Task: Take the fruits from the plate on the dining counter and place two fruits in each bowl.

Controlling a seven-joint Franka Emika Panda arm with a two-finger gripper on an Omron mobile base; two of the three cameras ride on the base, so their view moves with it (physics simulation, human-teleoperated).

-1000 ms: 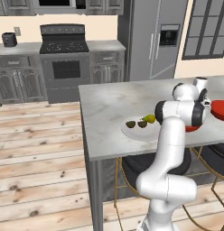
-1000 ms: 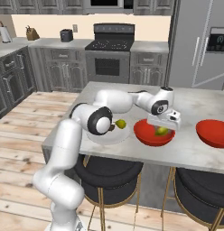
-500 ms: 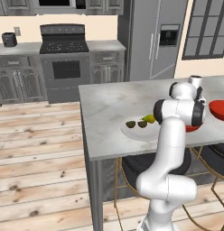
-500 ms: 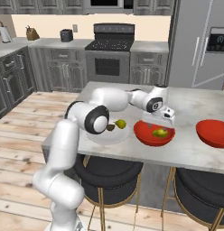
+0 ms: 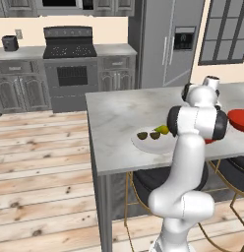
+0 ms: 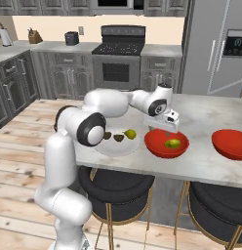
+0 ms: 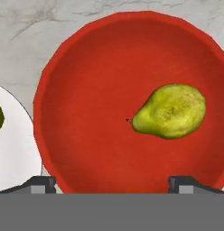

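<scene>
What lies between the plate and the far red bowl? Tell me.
In the right base view, the near red bowl holding one pear sits between the plate and the far red bowl.

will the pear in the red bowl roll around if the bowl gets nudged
Probably a little. The pear lies on its side, off-centre in the glossy red bowl, so a nudge would likely slide or rock it. Its tapered shape should make it curve, not roll straight, and the sloping wall should keep it in.
</scene>
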